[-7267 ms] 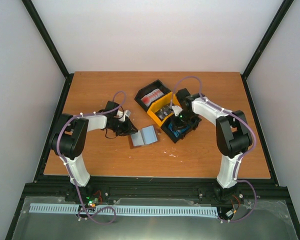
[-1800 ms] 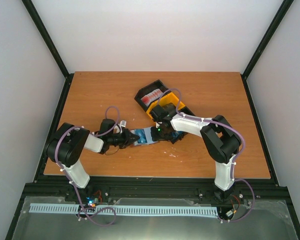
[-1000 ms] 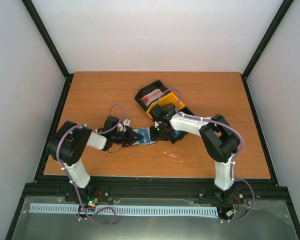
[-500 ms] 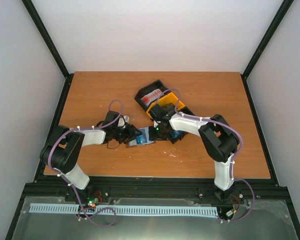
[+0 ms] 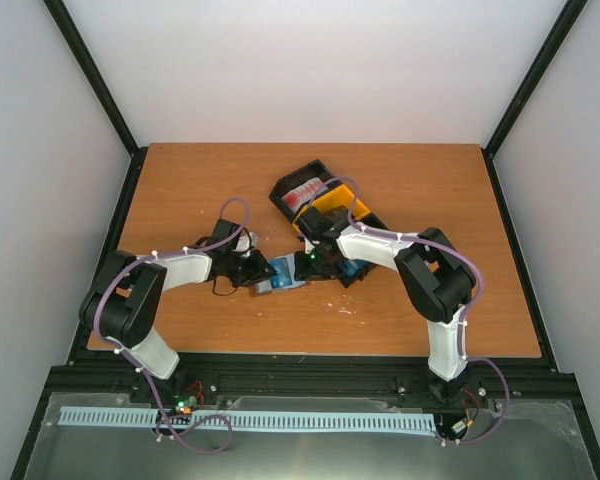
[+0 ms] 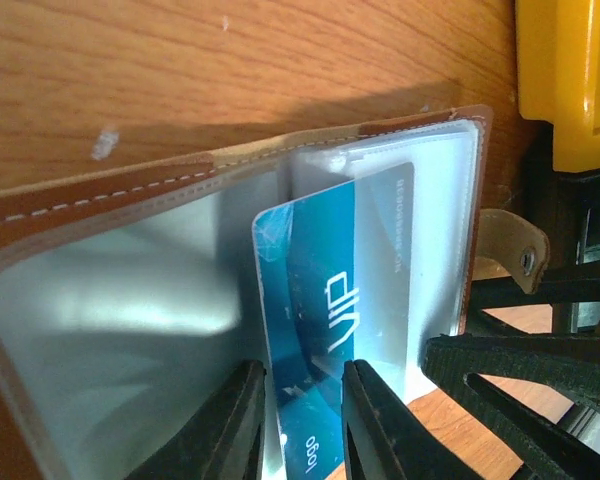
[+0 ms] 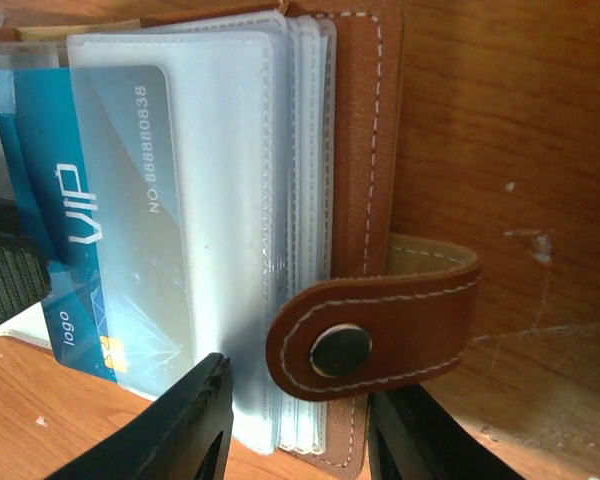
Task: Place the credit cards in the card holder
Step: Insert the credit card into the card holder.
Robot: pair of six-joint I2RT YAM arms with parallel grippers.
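- Top view: the card holder (image 5: pixel 285 284) lies open on the counter (image 5: pixel 180 190), near the middle, just left of the bins.
- The left claw (image 5: pixel 267 272) and right claw (image 5: pixel 305 265) meet over it from either side. The claws are too small and dark here to read, and the holder is mostly covered.
- The black bin (image 5: pixel 315 166) at the back holds red-and-white cards (image 5: pixel 305 193). The yellow bin (image 5: pixel 332 203) touches it and is partly under the right arm. A second black bin (image 5: pixel 360 276) is half hidden, and its contents are hard to make out.
- Left wrist view: the holder (image 6: pixel 80 195) is open and cut off at the left and bottom.
- The blue card (image 6: pixel 330 270), marked "VIP", has its right side inside a clear sleeve (image 6: pixel 130 330). Its left side sticks out.
- The left claw (image 6: pixel 302 400) has its fingers (image 6: pixel 235 425) a narrow gap apart, with the card's near end showing in the gap. I cannot tell whether they touch it.
- The snap tab (image 6: pixel 508 245) hangs off the holder's right edge. Dark fingers (image 6: pixel 500 365) of the right claw sit at that corner, and a corner of the yellow bin (image 6: pixel 570 70) shows.
- Right wrist view: the right claw (image 7: pixel 302 378) is clamped on the near edge of the holder (image 7: pixel 365 150), one finger on each side of the sleeve stack and brown cover. The finger bases are cut off.
- The snap tab (image 7: pixel 380 335) is folded over between the fingers.
- The blue card (image 7: pixel 50 200) lies mostly under the frosted top sleeve, with a bare strip on its left. A dark ridged piece at the left edge overlaps it, but it is cropped and hard to identify.
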